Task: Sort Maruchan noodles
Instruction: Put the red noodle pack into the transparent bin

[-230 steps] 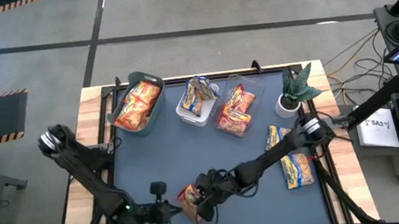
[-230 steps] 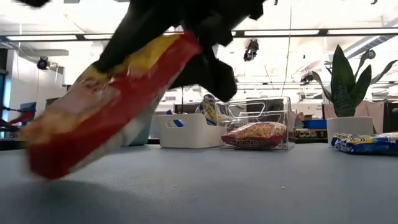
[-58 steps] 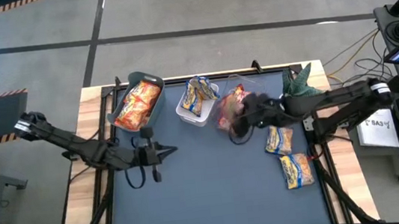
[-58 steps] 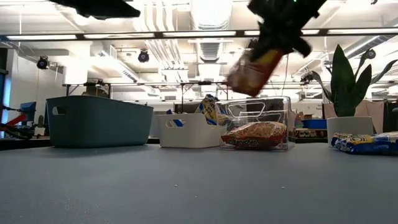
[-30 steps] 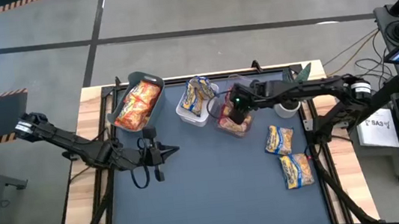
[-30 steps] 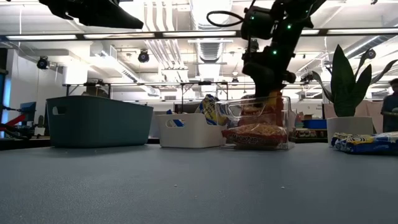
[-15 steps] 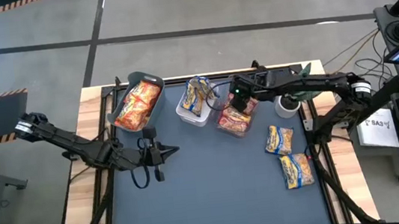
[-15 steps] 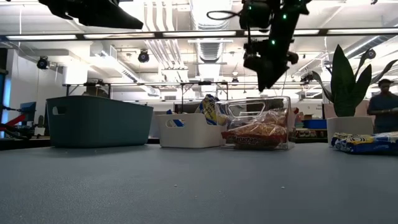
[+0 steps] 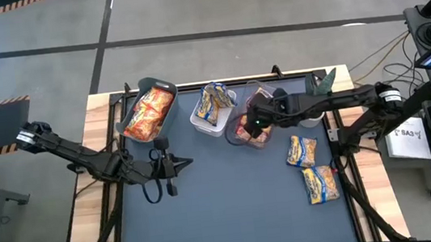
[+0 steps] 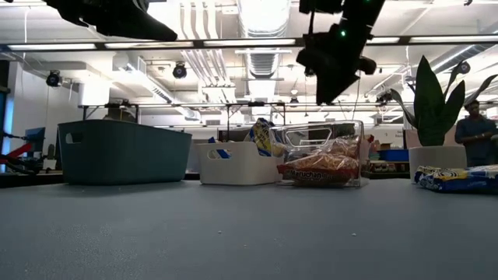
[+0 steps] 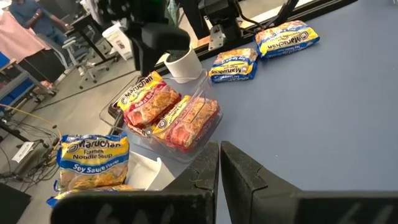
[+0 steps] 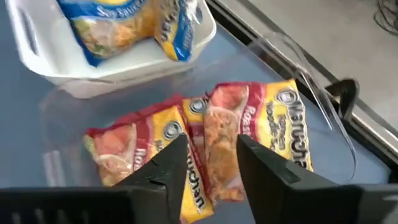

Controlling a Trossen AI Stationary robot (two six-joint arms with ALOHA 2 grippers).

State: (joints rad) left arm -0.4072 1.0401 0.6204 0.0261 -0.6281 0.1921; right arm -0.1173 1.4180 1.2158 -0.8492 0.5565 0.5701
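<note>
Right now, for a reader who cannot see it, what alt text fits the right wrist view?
The right gripper, fingers apart and empty, hangs just above a clear bin holding red-and-yellow Maruchan noodle packets. Beside it stands a white bin with blue-and-yellow packets, both on the blue-grey table.

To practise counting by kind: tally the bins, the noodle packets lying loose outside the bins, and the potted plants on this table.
Bins: 3
Loose Maruchan noodle packets: 2
Potted plants: 1
Total: 6
</note>
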